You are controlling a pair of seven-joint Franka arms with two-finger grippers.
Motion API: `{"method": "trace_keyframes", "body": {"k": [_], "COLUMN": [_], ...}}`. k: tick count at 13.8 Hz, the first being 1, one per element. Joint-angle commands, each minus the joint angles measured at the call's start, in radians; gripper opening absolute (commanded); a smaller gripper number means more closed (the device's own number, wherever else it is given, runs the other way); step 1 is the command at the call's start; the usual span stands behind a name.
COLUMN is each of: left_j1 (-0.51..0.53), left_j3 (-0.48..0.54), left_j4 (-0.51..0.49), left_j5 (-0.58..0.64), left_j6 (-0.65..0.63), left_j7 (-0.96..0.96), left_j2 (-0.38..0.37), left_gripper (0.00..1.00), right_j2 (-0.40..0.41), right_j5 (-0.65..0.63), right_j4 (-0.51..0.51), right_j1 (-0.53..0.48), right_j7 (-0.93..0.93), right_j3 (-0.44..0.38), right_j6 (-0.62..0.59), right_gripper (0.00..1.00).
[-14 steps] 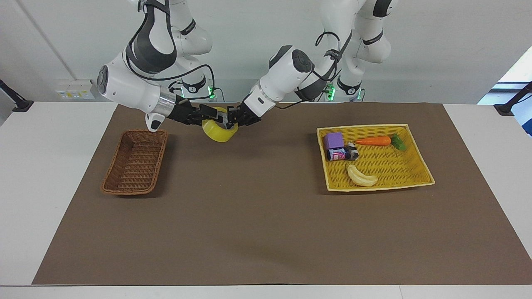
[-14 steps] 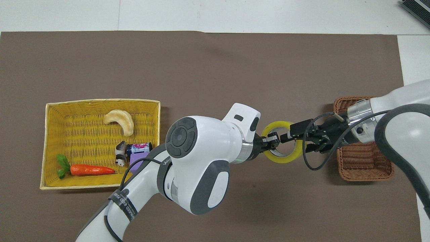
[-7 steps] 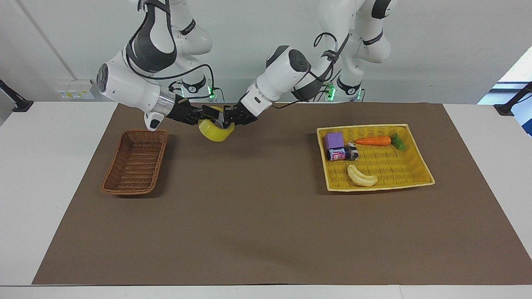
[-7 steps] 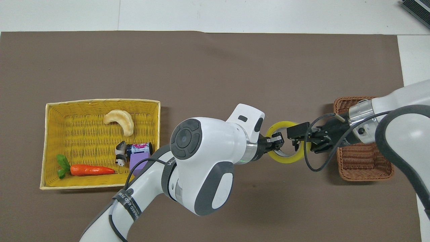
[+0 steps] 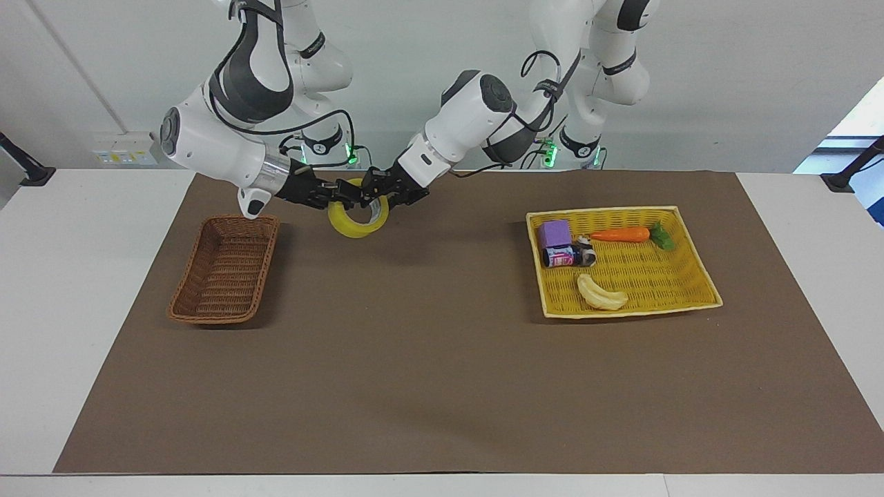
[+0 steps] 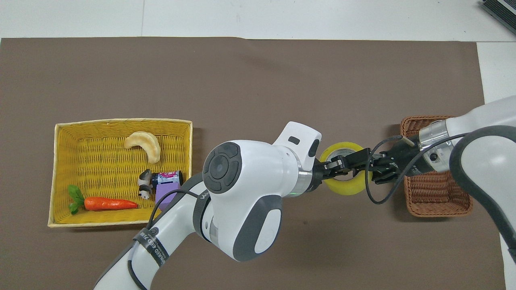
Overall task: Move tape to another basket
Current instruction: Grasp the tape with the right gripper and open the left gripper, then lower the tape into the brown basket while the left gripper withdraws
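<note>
Two white robot arms are meeting in the upper left part of the facing view, above a brown mat (image 5: 442, 373) that is covering a white table. Between them we are seeing the tape (image 5: 357, 221), a wide yellow roll, hanging tilted in the air above the mat with its open core facing the camera.

The right gripper (image 5: 343, 196) is coming in from the left of that view and is pinching the upper rim of the tape. The left gripper (image 5: 376, 192) is reaching in from the right of the view and is sitting right against the same rim. We cannot tell whether it is gripping the roll or letting go.

The brown wicker basket (image 5: 239, 220) is lying on the mat at the left of the view, just below the right arm's wrist, with nothing in it.

At the right of the view a yellow woven tray (image 5: 608, 210) is holding a carrot (image 5: 620, 235), a banana (image 5: 601, 293), a purple block (image 5: 554, 233) and a small can (image 5: 561, 257).
</note>
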Motion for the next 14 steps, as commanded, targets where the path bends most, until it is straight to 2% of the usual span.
{"method": "trace_keyframes", "body": {"k": [1,5,8,11,14], "left_j1": [0.015,0.127,0.212,0.322,0.403], "left_j3": [0.005,0.011,0.013,0.015,0.015], "left_j4": [-0.006,-0.007,-0.006,0.002,0.008], "left_j5": [-0.006,0.0,0.047,0.102,0.228], "left_j6": [-0.027,-0.208,-0.314,-0.435,-0.521], "left_j7": [-0.043,-0.042,-0.042,-0.033,-0.019], "left_j2": [-0.048,-0.094,-0.123,-0.151,-0.169], "left_gripper": [1.0,1.0,1.0,1.0,1.0], "right_j2": [-0.011,-0.011,-0.005,0.012,0.015], "right_j5": [-0.008,-0.009,-0.025,-0.161,-0.257], "right_j4": [-0.008,-0.007,0.001,0.021,0.022], "right_j1": [-0.005,-0.006,-0.014,-0.089,-0.178], "right_j7": [0.017,0.017,0.007,-0.036,-0.09], "right_j3": [0.008,0.008,0.007,0.005,0.005], "right_j6": [-0.002,-0.001,-0.001,0.024,0.055], "right_gripper": [0.0,0.0,0.0,0.0,0.0]}}
